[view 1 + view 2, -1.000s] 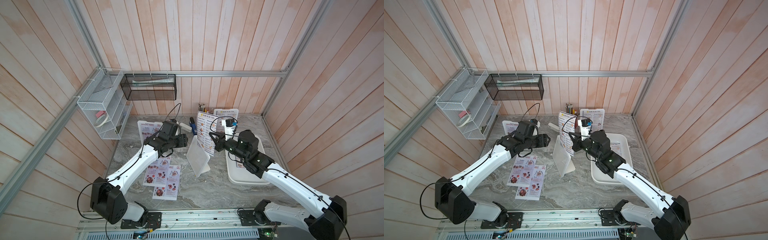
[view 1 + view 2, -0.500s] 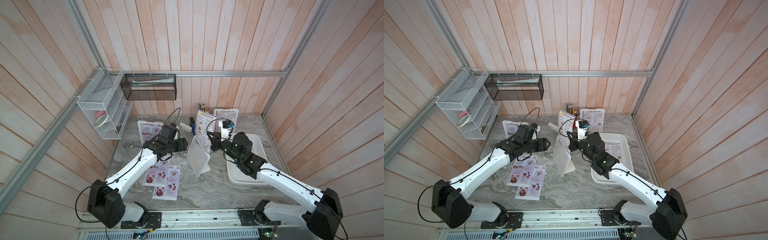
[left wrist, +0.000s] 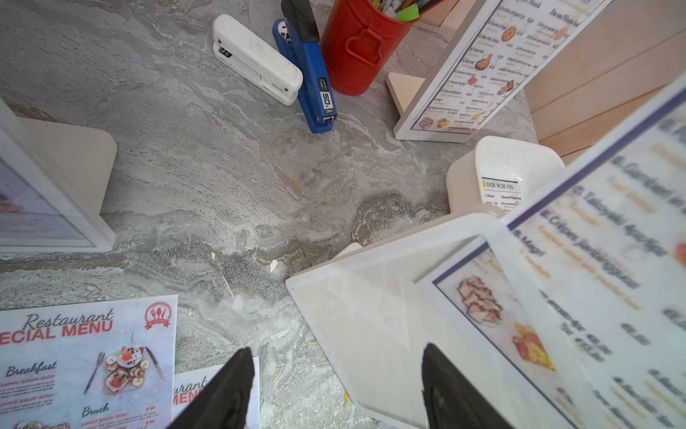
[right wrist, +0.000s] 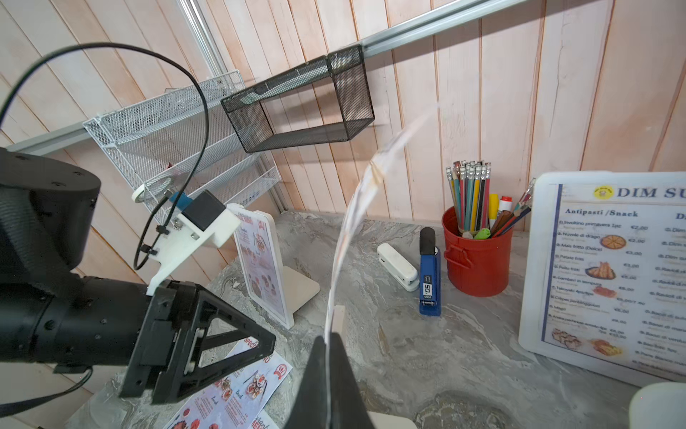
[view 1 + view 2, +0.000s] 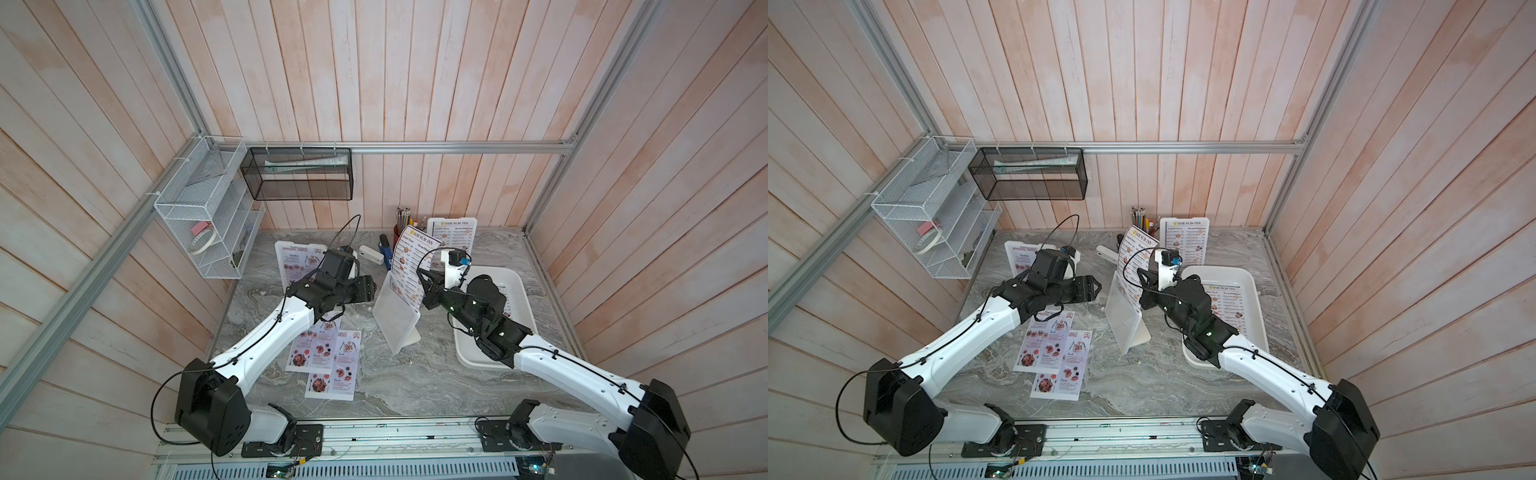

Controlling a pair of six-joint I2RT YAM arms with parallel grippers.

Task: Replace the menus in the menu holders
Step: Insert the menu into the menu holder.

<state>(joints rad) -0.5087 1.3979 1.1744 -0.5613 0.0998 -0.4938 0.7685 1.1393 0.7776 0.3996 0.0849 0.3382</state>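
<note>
**Marble top, Dim Sum menu part-way into the holder**

Grey-veined table (image 5: pixel 395 382), plank walls behind. Over the last second the right gripper (image 4: pixel 328 340) has edged closer to the middle holder (image 5: pixel 397 318), jaws pinched tight on the Dim Sum menu (image 5: pixel 409 262). The left gripper (image 3: pixel 336 351) has sunk slightly beside the holder, jaws apart, empty. The menu's lower corner sits behind the clear front (most of it juts above, bowed), so insertion looks begun, not finished. The paper is thin and floppy; the holder is stiff white plastic with rounded corners. Two Special Menu sheets (image 5: pixel 330 359) lie flat on the table, and a spare sheet (image 5: pixel 1227 307) lies in the tray (image 5: pixel 1219 271)
</note>
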